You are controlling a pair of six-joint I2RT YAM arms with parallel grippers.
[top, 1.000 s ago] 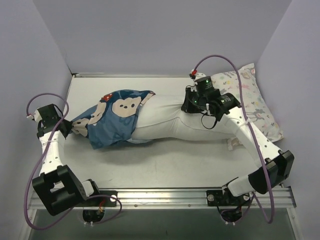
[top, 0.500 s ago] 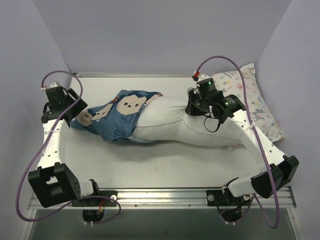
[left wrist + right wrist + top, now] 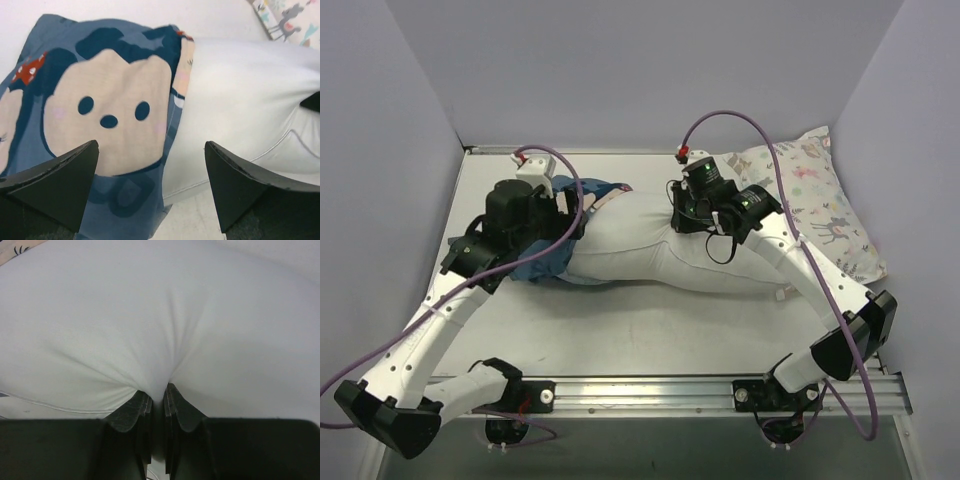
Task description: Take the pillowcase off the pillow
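Note:
The white pillow (image 3: 645, 248) lies across the middle of the table, its left end still inside the dark-blue pillowcase (image 3: 542, 264). In the left wrist view the pillowcase (image 3: 100, 100) shows its cream face print, and its edge lies over the pillow (image 3: 235, 90). My left gripper (image 3: 563, 215) hovers over that edge, open, with nothing between its fingers (image 3: 65, 175). My right gripper (image 3: 682, 215) is shut on a pinch of the pillow (image 3: 150, 315) near its upper middle; the jaws (image 3: 156, 390) squeeze a fold of white fabric.
A smaller white pillow (image 3: 820, 200) with a pastel floral and deer print lies at the back right, its corner showing in the left wrist view (image 3: 285, 17). Walls close in the table at the left, back and right. Purple cables loop above both wrists.
My left gripper let go of the pillowcase's left end, opened wide and swung right over the pillowcase. The right gripper shifted slightly left, still pinching the pillow.

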